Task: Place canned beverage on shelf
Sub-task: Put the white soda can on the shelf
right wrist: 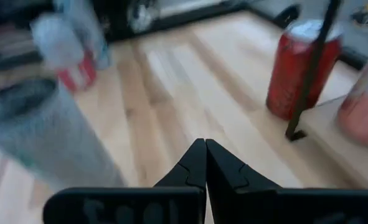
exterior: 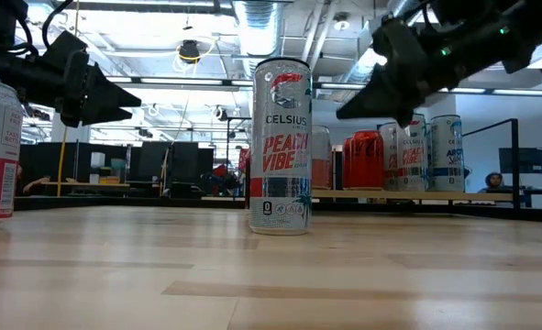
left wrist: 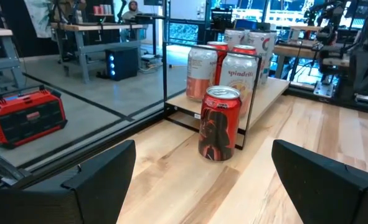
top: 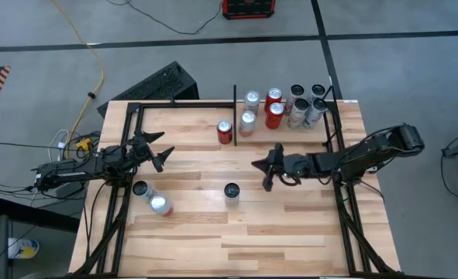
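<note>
Centrally, a tall silver Celsius can [exterior: 281, 147] w/ pink "Peach Vibe" lettering stands upright on the light wooden table [top: 236, 232], off the black-railed shelf [top: 345, 108]. Left gripper [top: 160, 152] released, empty; right gripper [top: 261, 167] clenched, empty.

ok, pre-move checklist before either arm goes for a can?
1. Left gripper jaws open, empty: ok.
2. Right gripper jaws shut, nothing held; must open before a grasp: not ok.
3. Celsius can upright on the table, clear of both arms: ok.
4. Dark red can upright beside the divider bar, not on the shelf: not ok.
5. Free space on the shelf for another can: cannot tell.
</note>
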Available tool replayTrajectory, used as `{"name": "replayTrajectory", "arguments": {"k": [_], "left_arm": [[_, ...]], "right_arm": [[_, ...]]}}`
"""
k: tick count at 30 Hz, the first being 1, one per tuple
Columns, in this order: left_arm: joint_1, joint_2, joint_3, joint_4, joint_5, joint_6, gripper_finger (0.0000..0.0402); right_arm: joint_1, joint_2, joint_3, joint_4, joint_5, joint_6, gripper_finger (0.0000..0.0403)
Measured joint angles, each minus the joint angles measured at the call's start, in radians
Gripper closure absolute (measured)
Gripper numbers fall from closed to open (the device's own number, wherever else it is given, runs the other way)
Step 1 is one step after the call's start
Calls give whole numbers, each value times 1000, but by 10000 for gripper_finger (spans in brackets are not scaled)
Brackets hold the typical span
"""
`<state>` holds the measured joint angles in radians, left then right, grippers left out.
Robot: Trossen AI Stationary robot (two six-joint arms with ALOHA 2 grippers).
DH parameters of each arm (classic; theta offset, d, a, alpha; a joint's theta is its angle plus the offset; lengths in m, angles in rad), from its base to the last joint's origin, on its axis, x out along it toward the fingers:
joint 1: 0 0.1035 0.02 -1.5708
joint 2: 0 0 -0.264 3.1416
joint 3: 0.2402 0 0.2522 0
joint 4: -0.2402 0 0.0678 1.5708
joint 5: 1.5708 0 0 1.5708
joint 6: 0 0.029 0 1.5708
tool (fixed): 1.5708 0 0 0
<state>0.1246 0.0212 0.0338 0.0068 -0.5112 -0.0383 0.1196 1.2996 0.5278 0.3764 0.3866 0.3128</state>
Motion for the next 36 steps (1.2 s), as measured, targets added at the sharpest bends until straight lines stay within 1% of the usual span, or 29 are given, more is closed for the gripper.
{"name": "replayTrajectory", "arguments": {"k": [4, 8, 10, 13, 17, 21, 29, 32, 36], "left_arm": [[0, 0, 0, 0, 0, 0, 40], [0, 0, 0, 0, 0, 0, 40], [0, 0, 0, 0, 0, 0, 40], [0, 0, 0, -1, 0, 0, 40], [0, 0, 0, -1, 0, 0, 40], [0, 0, 0, -1, 0, 0, 40], [0, 0, 0, -1, 6, 0, 40], [0, 0, 0, -1, 6, 0, 40], [0, 0, 0, -1, 6, 0, 40]], "right_arm": [[-2, -3, 0, 69, 141, 9, 377], [-15, 35, 1, 102, 219, -5, 377], [-34, 67, 0, 111, 223, -6, 378], [-70, 134, 0, 183, 221, -9, 378], [-120, 204, 10, 311, 145, -71, 378], [-162, 252, 38, 369, 138, -102, 378], [-187, 358, 116, 368, 139, -105, 378], [-187, 374, 146, 362, 160, -122, 378], [-190, 374, 154, 357, 162, -139, 378]]}}
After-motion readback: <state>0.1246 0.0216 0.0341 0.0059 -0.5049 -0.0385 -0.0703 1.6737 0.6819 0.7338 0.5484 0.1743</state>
